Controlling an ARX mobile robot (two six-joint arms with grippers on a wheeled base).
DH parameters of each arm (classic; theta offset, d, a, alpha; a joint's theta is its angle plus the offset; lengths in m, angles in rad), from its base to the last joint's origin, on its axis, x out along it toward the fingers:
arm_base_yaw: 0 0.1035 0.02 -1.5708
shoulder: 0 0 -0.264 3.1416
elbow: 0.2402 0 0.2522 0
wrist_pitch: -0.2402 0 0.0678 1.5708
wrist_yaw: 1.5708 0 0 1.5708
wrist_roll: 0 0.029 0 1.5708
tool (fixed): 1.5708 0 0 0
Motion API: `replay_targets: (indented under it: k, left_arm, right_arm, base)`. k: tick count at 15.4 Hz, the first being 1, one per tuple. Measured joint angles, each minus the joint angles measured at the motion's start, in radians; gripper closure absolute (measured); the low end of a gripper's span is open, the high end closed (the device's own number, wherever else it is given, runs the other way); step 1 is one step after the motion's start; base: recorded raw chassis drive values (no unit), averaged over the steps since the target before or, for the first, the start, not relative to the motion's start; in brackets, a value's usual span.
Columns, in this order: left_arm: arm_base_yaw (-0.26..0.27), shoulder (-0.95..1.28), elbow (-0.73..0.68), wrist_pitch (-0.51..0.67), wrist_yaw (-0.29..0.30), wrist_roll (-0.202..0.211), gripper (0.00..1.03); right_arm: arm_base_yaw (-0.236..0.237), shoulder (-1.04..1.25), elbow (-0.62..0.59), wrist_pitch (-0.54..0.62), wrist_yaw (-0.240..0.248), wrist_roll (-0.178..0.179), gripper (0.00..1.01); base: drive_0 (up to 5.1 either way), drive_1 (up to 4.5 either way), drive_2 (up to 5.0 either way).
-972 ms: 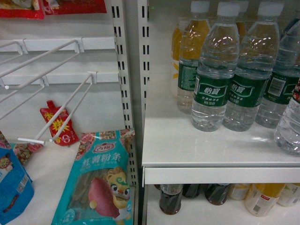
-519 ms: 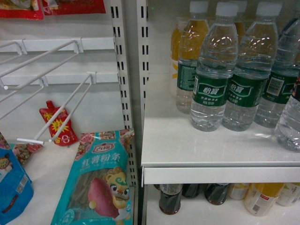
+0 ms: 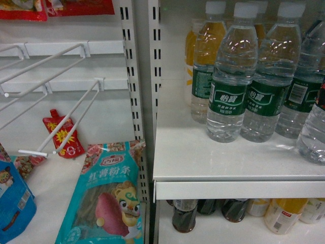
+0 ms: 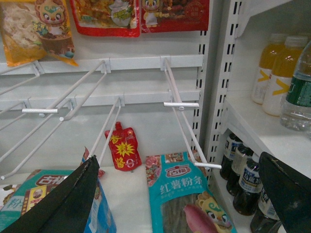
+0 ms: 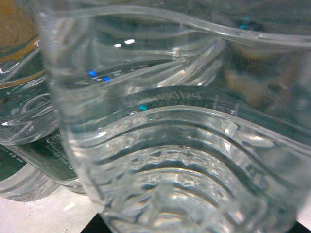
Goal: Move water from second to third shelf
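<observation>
Standing in a group on the white shelf are the water bottles with green labels, and the water nearest the right wrist camera is being shown so close that its clear ribbed wall is filling almost the whole right wrist view, with more bottles just beside it at the left. The right gripper is being seen only by its dark fingertips at the bottom edge of that view, spread apart on either side of the near bottle. In the left wrist view, the left gripper is being held with its two dark fingers spread wide, nothing between them, in front of the white wire hooks. A teal snack bag is lying below. Dark cola bottles are standing on the lower shelf.
</observation>
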Motion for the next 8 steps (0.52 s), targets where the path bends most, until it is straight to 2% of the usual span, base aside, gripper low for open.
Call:
replay_targets:
  k: [1,6,7,8]
  left_arm:
    - [0.0,0.0,0.0,0.0,0.0,0.0,0.05]
    - [0.0,0.0,0.0,0.0,0.0,0.0,0.05]
    - [0.0,0.0,0.0,0.0,0.0,0.0,0.05]
    - [0.0,0.0,0.0,0.0,0.0,0.0,0.05]
  right_arm:
    - [0.0,0.0,0.0,-0.001,0.0,0.0,0.62]
    - [0.006,0.0,0.028,0.018,-0.012,0.002,0.06]
    - [0.006,0.0,0.034,0.018,-0.014,0.002,0.01]
    - [0.005,0.0,0.034,0.018,-0.016,0.002,0.04]
  base:
    - [0.0,0.0,0.0]
    - [0.0,0.0,0.0]
    - [0.0,0.0,0.0]
    - [0.0,0.0,0.0]
